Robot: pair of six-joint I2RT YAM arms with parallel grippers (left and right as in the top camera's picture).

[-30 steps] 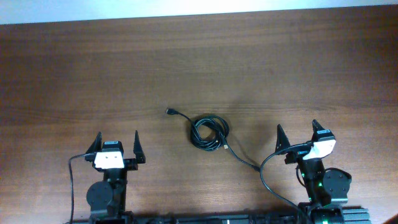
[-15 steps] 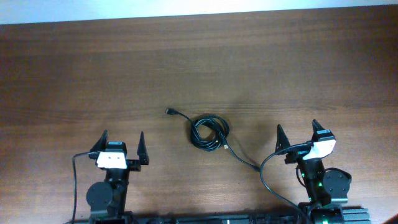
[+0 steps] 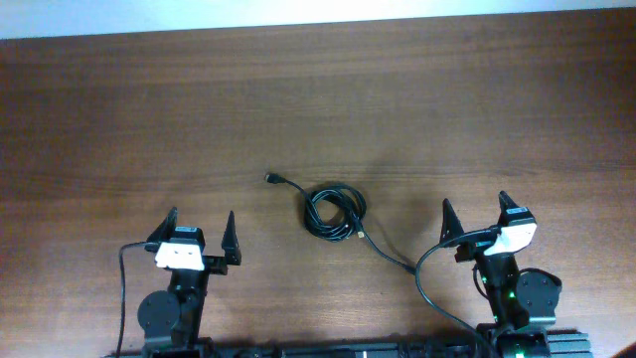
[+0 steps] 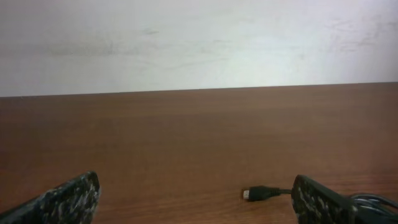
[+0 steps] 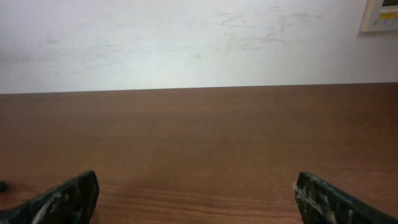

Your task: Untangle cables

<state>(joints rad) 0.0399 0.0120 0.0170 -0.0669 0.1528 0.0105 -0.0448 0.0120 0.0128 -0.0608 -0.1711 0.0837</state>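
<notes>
Moved: the left fingers (image 3: 231, 229) sit a little further to the right than a second ago, closer to the cables (image 3: 311, 217); the right fingers (image 3: 447, 219) and the cables lie where they were.
Tabletop (image 3: 149, 99): dark brown wood grain, filling nearly the whole overhead view.
Wall (image 4: 199, 43): pale and lightly scuffed, rising behind the far edge of the tabletop in both wrist views.
Left arm (image 3: 171, 313): at the near edge, left of centre, with a white block behind the fingers.
Right arm (image 3: 517, 293): at the near edge on the right, a thick black wire (image 3: 422, 283) looping out from it.
Left fingers: spread wide, nothing between them, pointing at the far edge.
Right fingers: likewise spread wide and holding nothing, well apart from the coil.
Cables: one small black coil lying flat near the middle of the tabletop, between the two arms and slightly beyond them, touched by neither.
Trailing strand (image 3: 383, 252): runs from the coil's near right side toward the right arm's wire; where it ends I cannot tell.
Plug end (image 3: 270, 179): on a short tail up and left of the coil; in the left wrist view it lies just beside the right-hand finger.
</notes>
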